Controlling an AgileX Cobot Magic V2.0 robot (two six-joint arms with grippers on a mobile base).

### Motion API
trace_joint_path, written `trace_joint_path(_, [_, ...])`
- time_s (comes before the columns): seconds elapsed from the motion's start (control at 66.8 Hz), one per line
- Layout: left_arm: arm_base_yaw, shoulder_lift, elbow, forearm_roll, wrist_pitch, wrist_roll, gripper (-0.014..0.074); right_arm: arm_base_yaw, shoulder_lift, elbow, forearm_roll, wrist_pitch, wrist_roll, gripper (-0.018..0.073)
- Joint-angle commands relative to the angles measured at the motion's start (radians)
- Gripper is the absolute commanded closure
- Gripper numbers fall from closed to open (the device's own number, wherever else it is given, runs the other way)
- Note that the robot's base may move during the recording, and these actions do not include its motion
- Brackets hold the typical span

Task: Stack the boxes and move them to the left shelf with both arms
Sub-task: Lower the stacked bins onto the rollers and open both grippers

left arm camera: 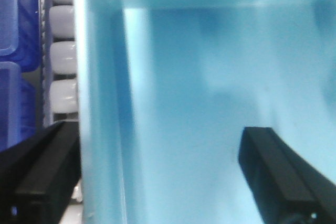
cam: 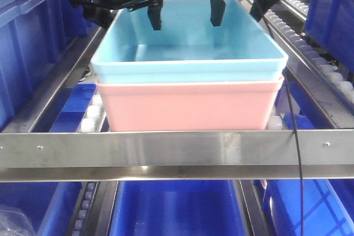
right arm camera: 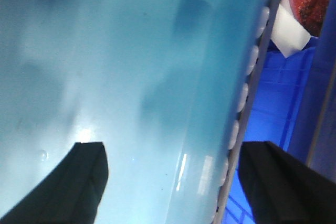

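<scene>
- The light blue box is sitting inside the pink box, so the stacking part looks done.
- The two boxes are resting together on the sloped steel shelf, in the middle of the front view, with the pink one's front wall just behind the flat steel front bar.
- White rollers are peeking out at 9 o'clock and at 3 o'clock of the stack.
- To me the moving part looks nearly done or just done, since the stack is already sitting on the rollers; I cannot tell from here if it needs to go any further.
- What is left, I think, is for the arms to let go and lift away.
- The left gripper is hanging at 11 o'clock of the blue box, with one finger inside the box and one outside its side wall.
- Its fingers are spread apart on both sides of that wall, and there is space between the inside finger and the wall, so it is not pinching.
- The right gripper is hanging at 1 o'clock of the blue box, the same way over the other side wall.
- Its fingers are spread wide too, one inside the box and one out over the rollers.
- Big dark blue crates are standing all around the shelf, at 9 o'clock, 3 o'clock and 6 o'clock.
</scene>
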Motion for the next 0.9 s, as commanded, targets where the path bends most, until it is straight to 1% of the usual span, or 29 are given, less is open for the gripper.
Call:
trace_joint_path(0.0, [-0.005,-0.09,-0.034,0.01,-0.018,-0.003,0.0072,0.0,-0.086,-0.049,-0.006,-0.037,-0.01,-0.0055])
trace_joint_path(0.269, [-0.005,-0.177,-0.036,0.019,0.087,0.001,0.0078,0.0,-0.146,-0.054,-0.009,0.028,-0.01,-0.0053])
trace_joint_path(0.389, [-0.005,-0.227,-0.036,0.017,0.13,0.022,0.0112,0.0,-0.179,-0.054,-0.009,0.069,-0.01,-0.0042])
trace_joint_path(0.464, [-0.005,-0.261,-0.036,0.016,0.162,0.026,0.0154,0.0,-0.201,-0.054,-0.009,0.091,-0.01,0.0024])
trace_joint_path(0.539, [-0.005,-0.298,-0.036,0.016,0.189,0.028,0.0216,0.0,-0.224,-0.054,-0.009,0.11,-0.01,0.0139])
trace_joint_path(0.659, [-0.012,-0.349,-0.036,0.016,0.253,0.028,0.0342,0.0,-0.259,-0.054,-0.008,0.137,-0.009,0.0374])
trace_joint_path(0.704, [-0.015,-0.362,-0.036,0.016,0.283,0.033,0.0391,0.0,-0.272,-0.053,-0.007,0.146,-0.009,0.048])
trace_joint_path(0.734, [-0.02,-0.373,-0.036,0.016,0.301,0.046,0.0433,0.0,-0.283,-0.05,-0.006,0.157,-0.009,0.0524])
trace_joint_path(0.778, [-0.029,-0.386,-0.036,0.018,0.338,0.063,0.0496,0.0,-0.301,-0.039,-0.006,0.169,-0.009,0.05])
trace_joint_path(0.838, [-0.046,-0.402,-0.034,0.018,0.382,0.079,0.058,0.0,-0.329,-0.006,-0.006,0.163,-0.009,0.0503])
trace_joint_path(0.868, [-0.054,-0.409,-0.034,0.025,0.406,0.079,0.061,0.0,-0.345,0.021,-0.006,0.153,-0.009,0.0503])
trace_joint_path(0.883, [-0.061,-0.412,-0.032,0.032,0.415,0.079,0.0605,0.0,-0.357,0.034,-0.006,0.143,-0.009,0.0503])
